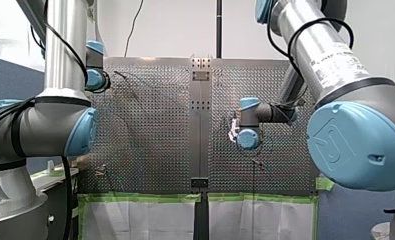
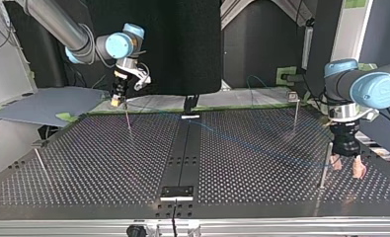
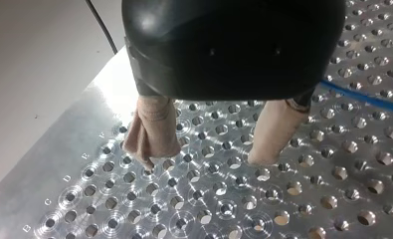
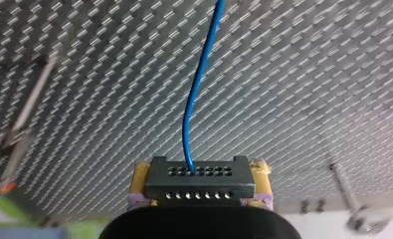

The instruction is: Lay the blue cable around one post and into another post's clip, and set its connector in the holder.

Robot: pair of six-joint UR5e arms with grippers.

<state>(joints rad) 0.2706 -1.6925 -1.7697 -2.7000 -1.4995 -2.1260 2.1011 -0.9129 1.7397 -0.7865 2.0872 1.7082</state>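
My right gripper point(image 4: 200, 191) is shut on the black connector point(image 4: 200, 175), its yellow pads point(image 4: 139, 180) pressing both ends. The blue cable point(image 4: 196, 94) runs out of the connector, away over the perforated plate. In the top view that gripper point(image 2: 115, 100) hangs at the far left, just above a thin post point(image 2: 128, 119). The cable point(image 2: 217, 131) trails faintly across the plate toward a post point(image 2: 324, 165) near my left gripper point(image 2: 348, 167). My left gripper point(image 3: 204, 160) stands open with beige pads point(image 3: 151, 132) just above the plate, holding nothing. The cable point(image 3: 368, 98) passes behind it.
Two more thin posts stand at the top view's far right point(image 2: 295, 112) and near left point(image 2: 40, 165). A dark centre strip carries a small black holder point(image 2: 177, 191) near the front edge and another fitting point(image 2: 189, 109) at the far edge. Green tape point(image 1: 145, 198) lines the plate's edge.
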